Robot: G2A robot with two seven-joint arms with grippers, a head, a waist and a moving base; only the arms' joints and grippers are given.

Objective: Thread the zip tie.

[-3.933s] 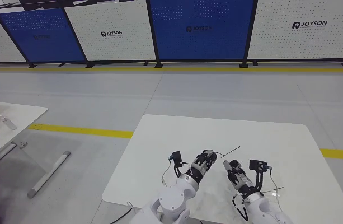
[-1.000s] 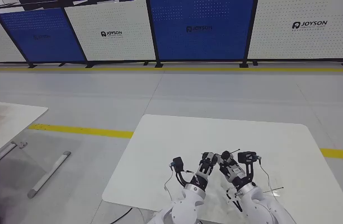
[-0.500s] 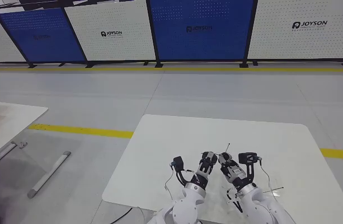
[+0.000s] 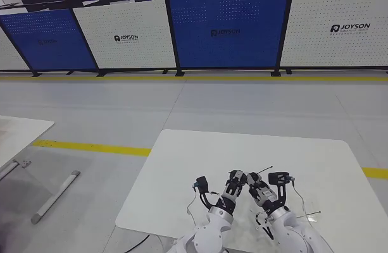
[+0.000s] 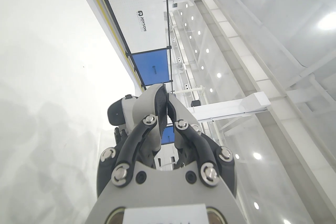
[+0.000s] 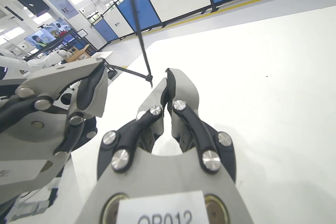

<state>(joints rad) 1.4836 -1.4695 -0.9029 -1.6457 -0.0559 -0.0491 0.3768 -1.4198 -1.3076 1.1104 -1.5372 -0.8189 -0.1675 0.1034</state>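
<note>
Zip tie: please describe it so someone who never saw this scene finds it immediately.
Over the white table, the left gripper and right gripper stand close together. The zip tie is the thin black strip pinched by the left one, its long tail sticking out beyond both.

Top camera overlooks the table (image 4: 307, 152); 2 wrist cameras, close behind jaws, share it.

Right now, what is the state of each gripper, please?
Left gripper: closed, holding the zip tie.
Right gripper: closed, holding nothing.
</note>
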